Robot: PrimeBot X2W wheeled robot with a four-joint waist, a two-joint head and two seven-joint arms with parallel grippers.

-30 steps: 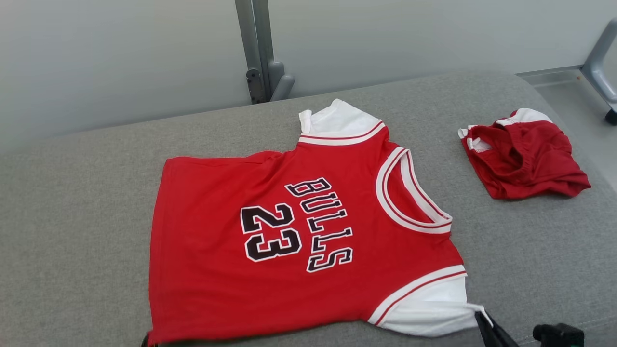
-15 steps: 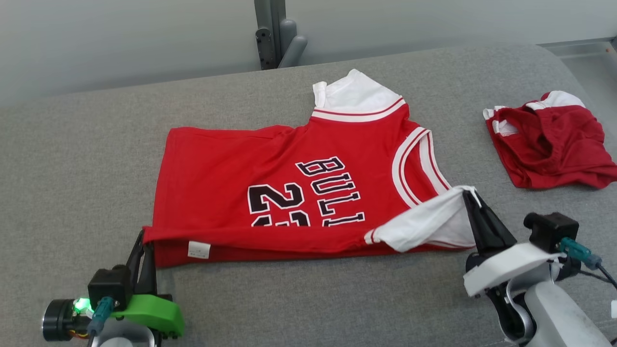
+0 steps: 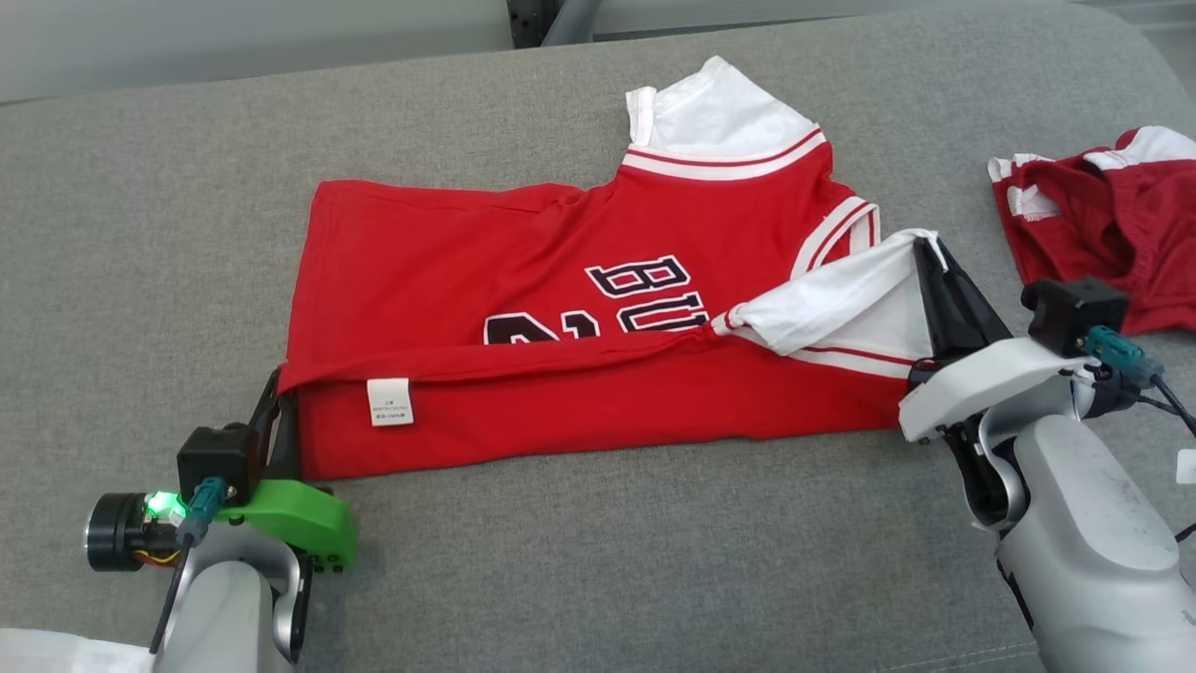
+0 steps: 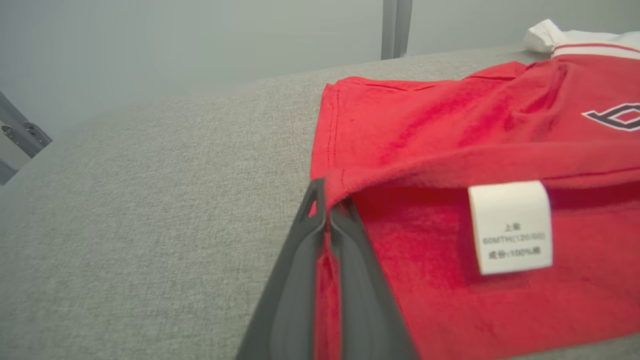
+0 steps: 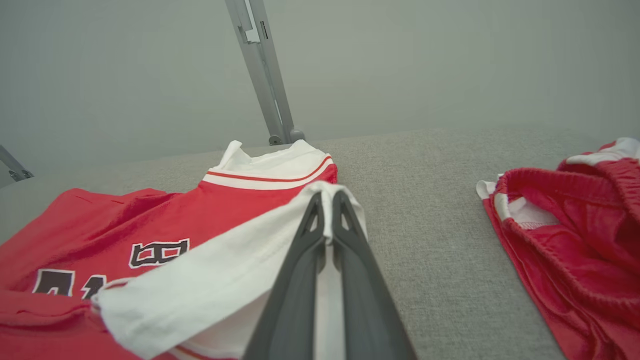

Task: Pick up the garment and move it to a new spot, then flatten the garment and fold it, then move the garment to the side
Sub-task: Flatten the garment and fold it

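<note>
Jersey (image 3: 523, 280): red, white sleeves, mid-cushion on the grey cushion (image 3: 140, 234). Neck toward the robot's right, hem toward its left. The near long edge is doubled over toward the far side. The fold hides the lower part of the black number and lettering, so just the tops read. A white label (image 3: 390, 402) shows on the turned-out inner face, near the hem end.

Left gripper (image 3: 278, 383): clenched on the near hem corner. The left wrist view shows red cloth pinched between the two dark fingers, with the corner held a little off the cushion.

Right gripper (image 3: 927, 250): clenched on the edge of the near white sleeve. The sleeve is drawn up and across the chest, reaching the collar stripes. The right wrist view shows white cloth caught between the fingertips.

Around:
- Shorts (image 3: 1103, 215): red with white trim, crumpled, on the same cushion to the robot's right, apart from the jersey. A strip of bare grey lies between them. In the head view the right wrist's black camera block overlaps their near edge.
- Far sleeve lies flat, pointing to the cushion's back.
- Grey metal post (image 5: 260, 75) rises behind the cushion against a pale wall (image 5: 450, 60).
- Pale right forearm (image 3: 1084, 542) covers the near-right cushion.
- Green bracket (image 3: 299, 523) of the left arm sits near-left, just below the hem corner.
</note>
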